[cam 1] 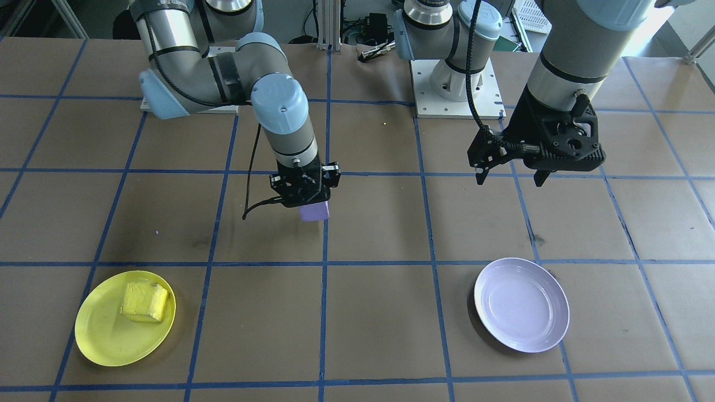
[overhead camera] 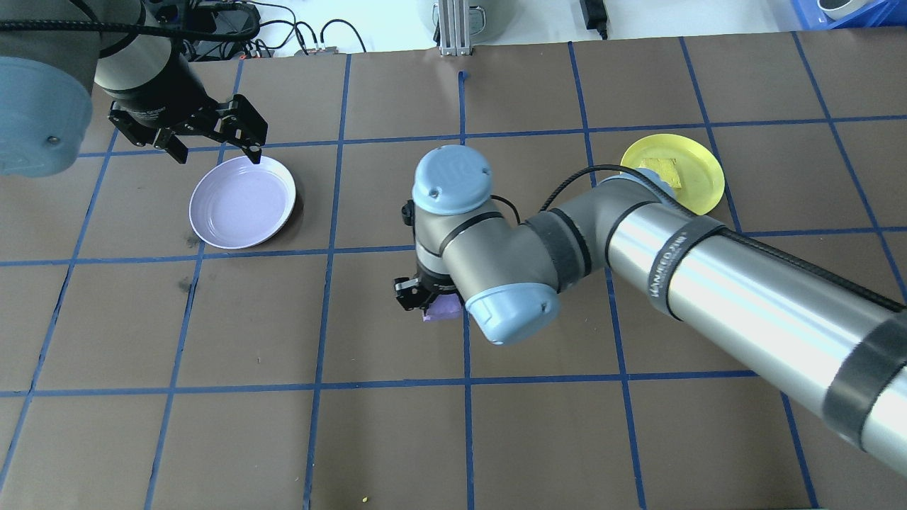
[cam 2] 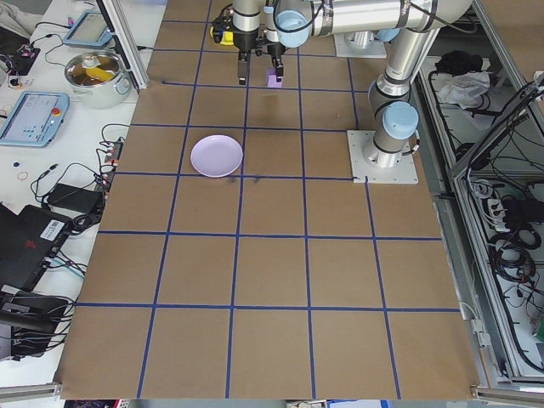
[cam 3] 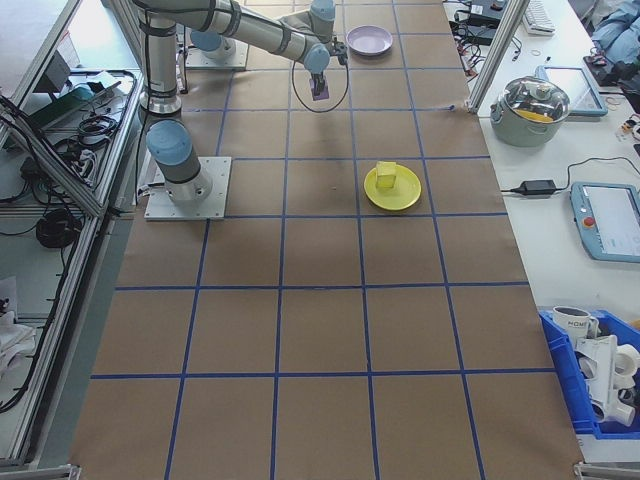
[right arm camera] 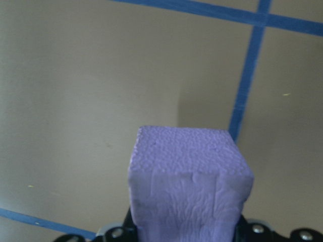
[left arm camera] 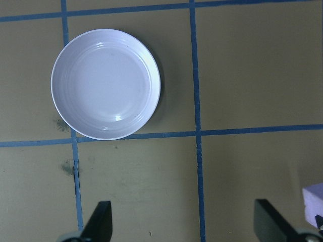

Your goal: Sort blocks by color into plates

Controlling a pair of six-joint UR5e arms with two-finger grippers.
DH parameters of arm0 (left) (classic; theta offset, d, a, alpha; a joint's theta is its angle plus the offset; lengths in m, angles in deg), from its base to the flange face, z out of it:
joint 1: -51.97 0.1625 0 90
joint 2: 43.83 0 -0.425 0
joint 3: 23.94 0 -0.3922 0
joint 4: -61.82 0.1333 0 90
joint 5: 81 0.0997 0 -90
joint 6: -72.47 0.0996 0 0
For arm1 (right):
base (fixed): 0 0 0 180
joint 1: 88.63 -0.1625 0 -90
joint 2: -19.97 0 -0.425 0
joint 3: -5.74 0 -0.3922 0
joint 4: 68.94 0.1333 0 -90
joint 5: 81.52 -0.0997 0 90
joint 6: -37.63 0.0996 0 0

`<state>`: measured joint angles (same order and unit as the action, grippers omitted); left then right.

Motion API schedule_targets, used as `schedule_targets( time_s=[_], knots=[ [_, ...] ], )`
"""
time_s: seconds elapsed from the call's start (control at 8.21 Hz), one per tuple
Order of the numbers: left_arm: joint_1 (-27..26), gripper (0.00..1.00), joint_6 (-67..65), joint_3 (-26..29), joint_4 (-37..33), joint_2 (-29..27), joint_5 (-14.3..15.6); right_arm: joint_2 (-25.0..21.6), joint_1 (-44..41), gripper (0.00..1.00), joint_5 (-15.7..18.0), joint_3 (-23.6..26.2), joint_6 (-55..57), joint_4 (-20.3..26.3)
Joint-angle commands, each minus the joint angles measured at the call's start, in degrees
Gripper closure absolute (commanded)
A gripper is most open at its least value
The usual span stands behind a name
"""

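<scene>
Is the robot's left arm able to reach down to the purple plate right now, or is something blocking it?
Probably yes. The left gripper hangs open just beside the lavender plate, which is empty, with only bare table around it. The right gripper, holding the purple block, is well away.

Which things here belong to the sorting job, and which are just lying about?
Job: purple block in the right gripper; yellow block on yellow plate; empty lavender plate; open left gripper.

Bystanders: lidded pot, tablet, blue bin.
</scene>
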<state>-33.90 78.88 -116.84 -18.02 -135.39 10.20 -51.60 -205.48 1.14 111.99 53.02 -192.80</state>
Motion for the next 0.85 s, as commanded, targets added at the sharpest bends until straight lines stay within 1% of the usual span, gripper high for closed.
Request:
schedule_targets(
  time_s=[0.0,0.12,0.24,0.37,0.49,0.73],
  knots=[
    [0.0,0.0,-0.09,0.0,-0.39,0.06,-0.05,4.85,-7.24,0.71,0.84,-5.79,5.0,0.2],
    [0.0,0.0,0.0,0.0,-1.09,0.23,-0.05,5.21,-7.16,0.37,1.54,-5.79,3.87,0.03],
    [0.0,0.0,0.0,0.09,-1.45,0.06,-0.05,5.04,-6.37,0.06,2.07,-5.88,1.33,-0.24],
    [0.0,0.0,0.0,0.09,-1.36,0.06,-0.05,4.86,-5.76,0.0,2.16,-5.88,1.4,-0.15],
    [0.0,0.0,-0.09,0.0,-1.36,-0.11,-0.05,4.25,-4.19,0.0,2.25,-6.05,0.96,0.02],
    [0.0,0.0,-0.09,0.0,-1.28,-0.55,-0.05,-1.35,1.77,0.0,1.82,-5.97,-0.35,1.07]
  ],
)
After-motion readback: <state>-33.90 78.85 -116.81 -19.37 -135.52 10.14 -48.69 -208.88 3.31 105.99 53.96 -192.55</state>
